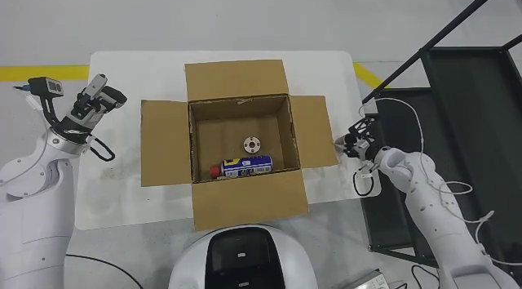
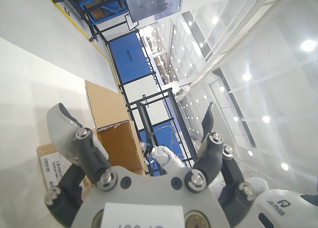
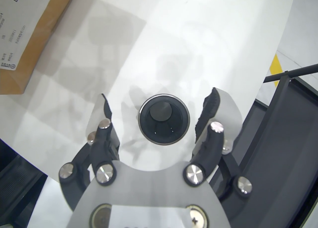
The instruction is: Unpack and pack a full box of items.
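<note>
Two things lie in the open box at mid-bench: a can along its near wall, long axis left to right, and a small ring at mid-floor. By the right edge the right pincer hangs with fingers apart on either side of a black disc on the bench, touching neither. The left pincer, also apart and empty, sits at the left edge. Either arm must clear the box's walls to reach the can.

The cardboard box stands open, flaps spread flat. Inside lie a spray can on its side and a metal ring. A black round part sits on the bench.
</note>
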Controlling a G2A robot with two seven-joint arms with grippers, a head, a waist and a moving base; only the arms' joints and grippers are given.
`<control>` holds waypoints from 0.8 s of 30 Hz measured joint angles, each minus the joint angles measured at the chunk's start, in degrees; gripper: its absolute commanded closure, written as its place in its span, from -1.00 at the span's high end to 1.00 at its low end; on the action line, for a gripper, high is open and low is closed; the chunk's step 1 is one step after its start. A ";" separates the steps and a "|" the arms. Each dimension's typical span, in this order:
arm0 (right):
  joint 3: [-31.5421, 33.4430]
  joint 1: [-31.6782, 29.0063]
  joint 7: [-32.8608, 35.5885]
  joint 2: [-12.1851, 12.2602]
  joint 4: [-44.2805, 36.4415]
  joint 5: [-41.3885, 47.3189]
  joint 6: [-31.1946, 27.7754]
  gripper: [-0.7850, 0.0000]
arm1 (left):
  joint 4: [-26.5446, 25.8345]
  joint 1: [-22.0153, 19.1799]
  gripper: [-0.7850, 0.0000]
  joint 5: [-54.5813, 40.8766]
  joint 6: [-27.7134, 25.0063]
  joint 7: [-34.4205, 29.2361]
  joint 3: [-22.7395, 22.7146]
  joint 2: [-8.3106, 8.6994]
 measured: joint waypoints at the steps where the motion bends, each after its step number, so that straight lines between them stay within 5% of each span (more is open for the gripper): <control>1: -0.17 0.19 0.14 -0.04 0.14 0.04 0.06 1.00 | 0.00 0.00 1.00 0.00 0.00 0.00 0.00 0.00; 10: -1.12 0.91 0.98 -0.11 1.95 -0.91 0.35 0.92 | 0.00 0.00 1.00 0.00 0.00 0.00 0.00 0.00; 11: -1.04 0.81 0.89 -0.06 1.96 -1.04 0.18 0.51 | 0.00 0.00 1.00 0.00 0.00 0.00 0.00 0.00; 13: -0.90 0.74 0.78 0.02 2.03 -1.08 -0.07 -0.69 | 0.00 0.00 1.00 0.00 0.00 0.00 0.00 0.00; 14: -0.82 0.77 0.71 0.06 2.15 -1.08 -0.24 -1.00 | 0.00 0.00 1.00 0.00 0.00 0.00 0.00 0.00; 24: -1.27 2.45 0.19 0.06 4.85 0.15 -3.39 -1.00 | 0.00 0.00 1.00 0.00 0.00 0.00 0.00 0.00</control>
